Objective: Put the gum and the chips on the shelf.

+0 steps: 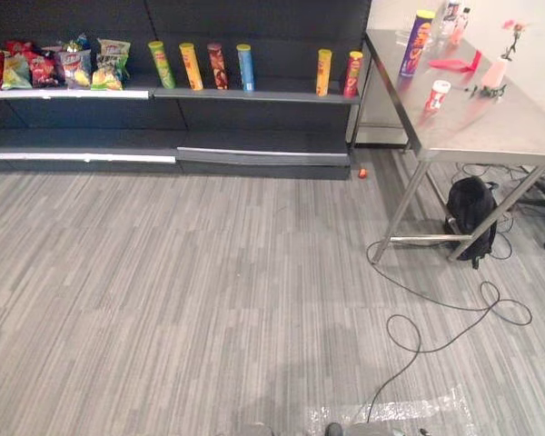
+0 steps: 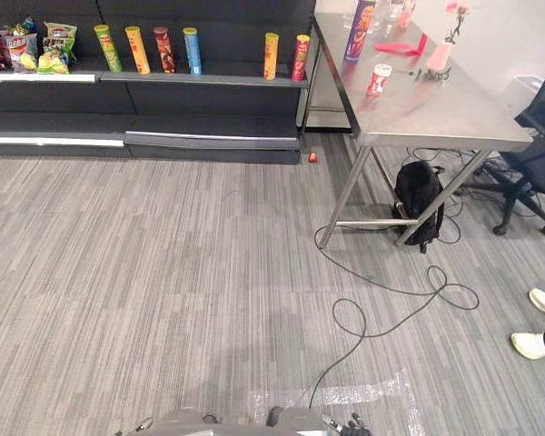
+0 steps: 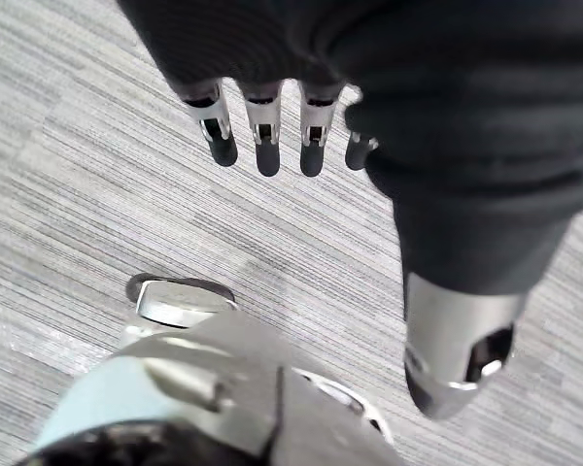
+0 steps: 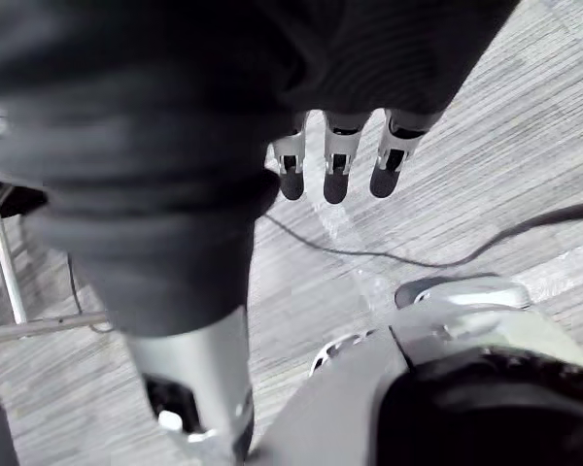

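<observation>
A tall purple chips can (image 1: 417,43) stands at the far end of the steel table (image 1: 509,127) on the right. Nearer on the same table stands a small red-and-white gum tub (image 1: 437,94). The dark shelf (image 1: 254,94) runs along the back wall to the left of the table, across a stretch of grey floor. In the left wrist view my left hand (image 3: 265,126) hangs over the floor with straight fingers, holding nothing. My right hand (image 4: 335,165) hangs the same way, open, in the right wrist view.
Several chips cans (image 1: 218,65) and snack bags (image 1: 54,65) stand on the shelf. A pink vase (image 1: 497,71) and a red item (image 1: 454,64) are on the table. Under it lies a black backpack (image 1: 472,213). An office chair (image 2: 536,163) and a person's shoes (image 2: 536,341) are at right.
</observation>
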